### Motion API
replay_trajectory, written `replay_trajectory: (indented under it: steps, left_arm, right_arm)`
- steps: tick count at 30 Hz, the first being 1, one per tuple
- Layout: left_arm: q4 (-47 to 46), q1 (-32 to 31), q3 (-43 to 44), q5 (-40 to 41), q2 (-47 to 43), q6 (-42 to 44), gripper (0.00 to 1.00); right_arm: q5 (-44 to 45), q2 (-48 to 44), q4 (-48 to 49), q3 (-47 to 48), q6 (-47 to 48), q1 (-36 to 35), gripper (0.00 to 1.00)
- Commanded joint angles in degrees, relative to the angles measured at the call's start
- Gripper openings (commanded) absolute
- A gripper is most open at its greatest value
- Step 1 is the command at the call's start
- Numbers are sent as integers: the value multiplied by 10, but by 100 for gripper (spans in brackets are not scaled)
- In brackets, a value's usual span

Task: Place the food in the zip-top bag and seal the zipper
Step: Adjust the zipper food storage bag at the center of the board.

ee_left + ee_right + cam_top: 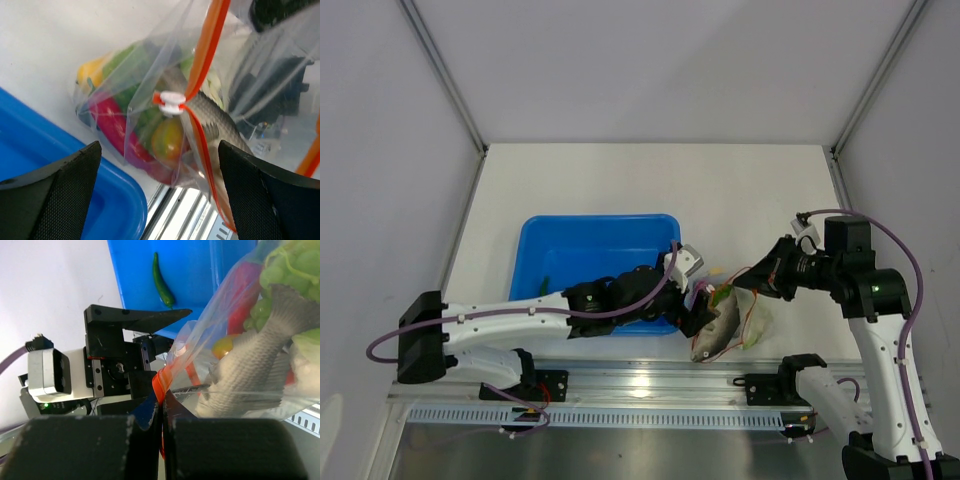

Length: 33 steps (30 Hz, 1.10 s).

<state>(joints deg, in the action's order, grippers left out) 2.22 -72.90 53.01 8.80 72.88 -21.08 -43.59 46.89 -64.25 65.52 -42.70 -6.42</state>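
The clear zip-top bag (730, 322) hangs at the table's near edge, holding a grey fish (712, 335), green grapes (287, 267), a red piece (114, 122) and a yellow-orange piece (167, 140). The fish also shows in the right wrist view (260, 365). My right gripper (162, 407) is shut on the red-orange zipper (161, 382) at one end of the mouth. My left gripper (160, 200) is open, with the bag and its white slider (171, 102) just ahead of the jaws, not touched. A thin green pepper (162, 282) lies in the tray.
The blue plastic tray (550, 245) sits left of the bag, under my left arm; its corner is close below my left gripper (120, 200). A metal rail (640, 385) runs along the table's near edge, right under the hanging bag.
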Motion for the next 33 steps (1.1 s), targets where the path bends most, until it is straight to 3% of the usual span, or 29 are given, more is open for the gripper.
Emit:
replay_trajectory:
  steps: [1,3,5,7,8,11,18,24,27,33]
  left_arm:
    - [29,6,46,-9,23,-15,97]
    - [39,7,67,-15,36,-16,87]
    - [65,7,85,-19,52,-18,68]
    - [74,10,87,-32,57,-25,48]
    - [74,12,85,-36,58,-28,27]
    - [68,16,72,-54,52,-33,0]
    - [36,24,84,-163,27,-37,1]
    - [-177,79,4,-348,24,-188,1]
    - [-259,87,-1,-367,46,-233,1]
    - [-299,90,23,-325,59,-267,1]
  right_arm:
    - [-25,-11,2,31,9,-1,0]
    - [-22,-13,-3,32,16,-1,0]
    - [-12,-13,-10,38,23,-1,0]
    - [3,-12,-21,42,38,-1,0]
    - [10,-13,-30,44,44,-1,0]
    - [69,-10,-59,53,80,-1,0]
    - [256,-21,-112,72,149,-1,0]
    - [326,-42,-99,-5,170,-4,1]
    - [329,-42,-87,-38,181,-4,4]
    - [360,-34,-107,1,196,-18,16]
